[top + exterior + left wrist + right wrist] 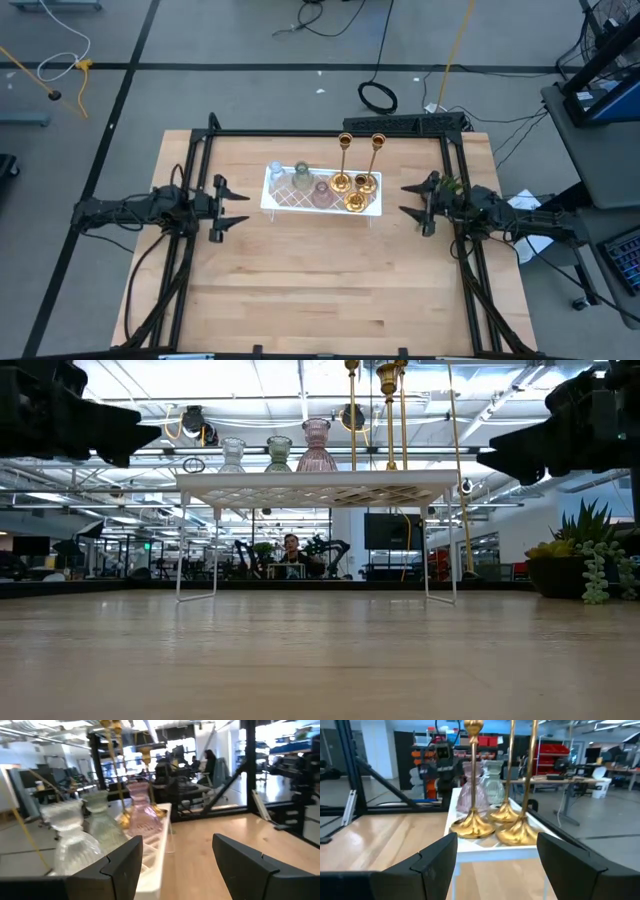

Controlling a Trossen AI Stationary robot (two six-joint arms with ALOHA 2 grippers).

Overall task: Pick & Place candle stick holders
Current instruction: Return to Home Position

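A white lattice tray [282,203] stands on thin legs [181,560] at the table's far middle. On it stand a clear [276,176], a green [301,178] and a pink glass holder [321,193], and slim-stemmed gold brass holders [355,202] on round bases at its right end. My left gripper [240,205] is open and empty, level, just left of the tray, facing the glass holders [142,812]. My right gripper [403,199] is open and empty, just right of the tray, facing the brass holders [517,832].
A potted plant [585,565] stands at the table's right side behind my right arm. A black frame [330,132] runs along the table's far and side edges. Bare wood [320,290] lies on the near half. A person [291,547] sits far behind the table.
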